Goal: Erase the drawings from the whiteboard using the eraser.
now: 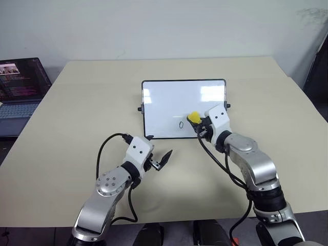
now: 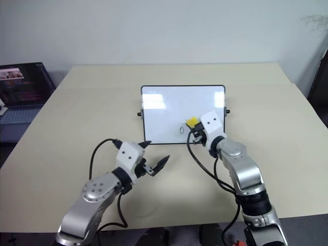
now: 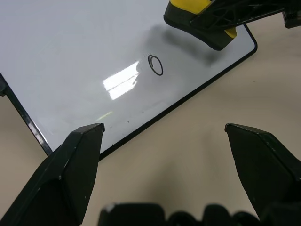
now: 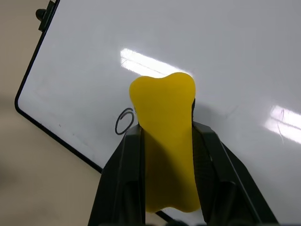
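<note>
The whiteboard (image 1: 174, 105) lies on the table with one small oval mark (image 1: 181, 124), the drawing left on it, near its front edge. My right gripper (image 1: 199, 123) is shut on the yellow eraser (image 1: 193, 118) and holds it over the board just right of the mark (image 4: 124, 120); whether it touches the surface I cannot tell. In the right wrist view the eraser (image 4: 164, 136) sits squeezed between both fingers. My left gripper (image 1: 160, 160) stands open over bare table just in front of the board's front edge, with nothing between its fingers.
A laptop (image 1: 19, 92) with a lit screen sits on a separate surface at the far left. The beige table (image 1: 102, 107) stretches wide around the board. Black cables loop beside both forearms.
</note>
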